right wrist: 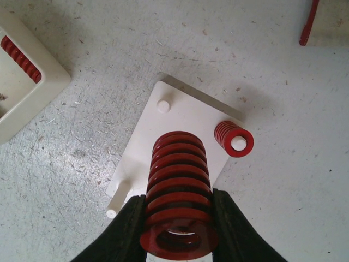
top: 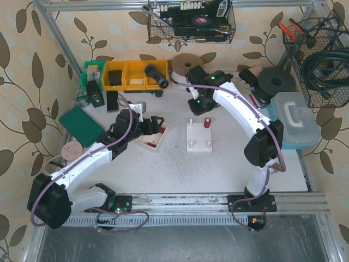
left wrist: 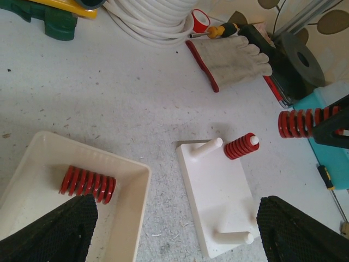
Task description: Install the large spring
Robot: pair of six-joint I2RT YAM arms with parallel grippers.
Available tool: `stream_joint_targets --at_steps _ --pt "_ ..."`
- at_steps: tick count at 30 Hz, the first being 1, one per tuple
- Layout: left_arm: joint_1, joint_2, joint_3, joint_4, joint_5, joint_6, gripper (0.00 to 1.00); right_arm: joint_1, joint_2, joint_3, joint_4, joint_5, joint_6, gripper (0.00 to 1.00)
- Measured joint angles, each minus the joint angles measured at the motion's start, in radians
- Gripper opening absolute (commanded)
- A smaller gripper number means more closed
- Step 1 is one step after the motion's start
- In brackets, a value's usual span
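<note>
My right gripper point(right wrist: 179, 206) is shut on the large red spring point(right wrist: 177, 180) and holds it upright above the white peg board point(right wrist: 185, 117). From the left wrist view the same spring point(left wrist: 302, 123) hangs at the right, apart from the board point(left wrist: 215, 191). A smaller red spring point(right wrist: 234, 139) sits on the board's far right peg. Three bare pegs point(right wrist: 162, 106) point(right wrist: 119, 199) show. My left gripper point(left wrist: 177, 229) is open and empty, hovering over the far part of the tray point(left wrist: 131, 185). Another red spring point(left wrist: 87, 184) lies in the tray.
A work glove point(left wrist: 234, 57), a screwdriver point(left wrist: 218, 31) and a white rope coil point(left wrist: 152, 16) lie behind the board. Yellow bins point(top: 131, 73) stand at the back left, a green pad point(top: 82, 125) at the left, a teal box point(top: 294, 120) at the right.
</note>
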Motion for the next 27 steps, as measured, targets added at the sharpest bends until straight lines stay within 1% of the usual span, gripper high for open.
stream_joint_targets --at_steps 13,27 --pt "0.001 -0.002 -0.011 0.008 0.0 -0.005 0.83 0.036 0.104 0.064 -0.024 -0.007 -0.009 0.0" --pt "0.013 -0.002 -0.011 0.009 0.0 -0.024 0.83 0.018 0.174 0.068 -0.021 -0.019 -0.021 0.0"
